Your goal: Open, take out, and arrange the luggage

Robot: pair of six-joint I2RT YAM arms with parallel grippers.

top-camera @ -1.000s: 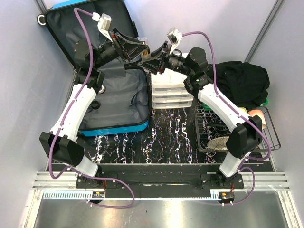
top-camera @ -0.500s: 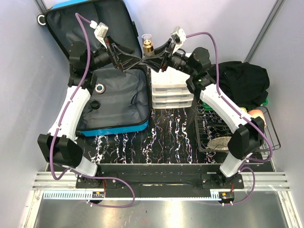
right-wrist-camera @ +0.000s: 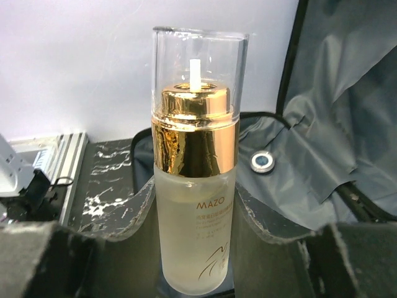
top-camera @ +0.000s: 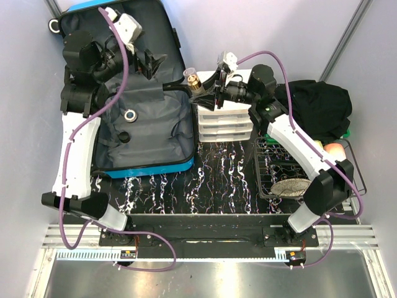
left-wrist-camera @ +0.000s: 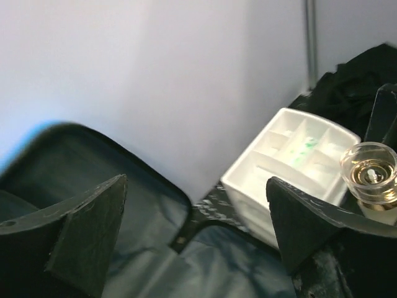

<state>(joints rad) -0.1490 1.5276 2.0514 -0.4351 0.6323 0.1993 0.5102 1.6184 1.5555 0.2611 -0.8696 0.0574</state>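
Note:
The luggage point(top-camera: 152, 139) lies open at the left of the table, blue shell outside and dark grey lining inside; its lining point(left-wrist-camera: 205, 261) fills the lower part of the left wrist view. My left gripper point(top-camera: 152, 65) hangs over the raised lid, open, with nothing between its fingers point(left-wrist-camera: 87, 230). My right gripper point(top-camera: 203, 88) is shut on a frosted bottle point(right-wrist-camera: 195, 198) with a gold collar and clear cap. It holds the bottle point(top-camera: 193, 79) upright high above the table. A small round silver-rimmed item point(top-camera: 130, 115) rests on the lining.
A white three-drawer organiser point(top-camera: 224, 124) stands right of the luggage, its top tray point(left-wrist-camera: 298, 149) divided into compartments. Black cloth point(top-camera: 316, 105) is heaped at the back right. A wire basket point(top-camera: 350, 180) holds a plate and a peach-coloured ball point(top-camera: 335, 149).
My left gripper opened, let go of the bottle and drew back left over the luggage lid. The right gripper kept the bottle and lowered it slightly.

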